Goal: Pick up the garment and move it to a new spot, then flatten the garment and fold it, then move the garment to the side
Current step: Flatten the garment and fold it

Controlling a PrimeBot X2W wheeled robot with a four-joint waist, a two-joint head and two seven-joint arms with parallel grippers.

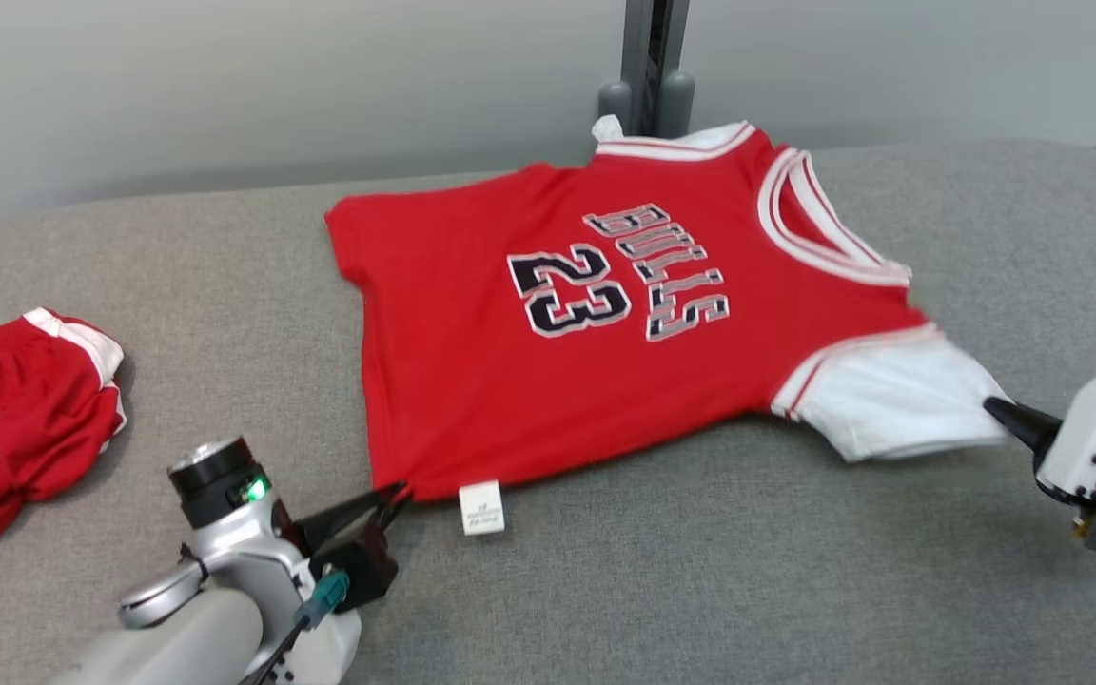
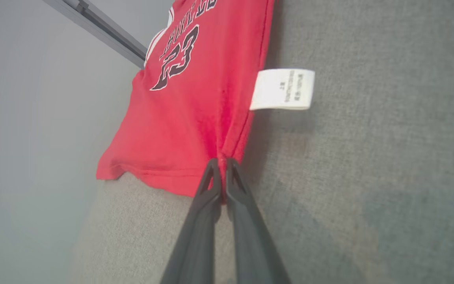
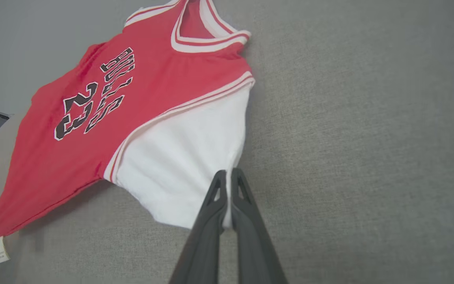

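The garment (image 1: 548, 342) is a red basketball jersey with white sleeves and "BULLS 23" on its front, spread out on the grey padded surface (image 1: 662, 580). My left gripper (image 1: 396, 497) is shut on the jersey's near hem corner (image 2: 221, 165), beside a white care tag (image 2: 283, 89). My right gripper (image 1: 995, 407) is shut on the edge of the near white sleeve (image 3: 187, 165). In the right wrist view the sleeve cloth is pinched between the dark fingers (image 3: 211, 221). The jersey (image 3: 105, 102) lies stretched between the two grips.
A bunched red and white pair of shorts (image 1: 15, 419) lies at the left edge of the surface. A dark post (image 1: 653, 57) stands behind the far edge against a pale wall. Bare grey padding extends in front of the jersey and to its right.
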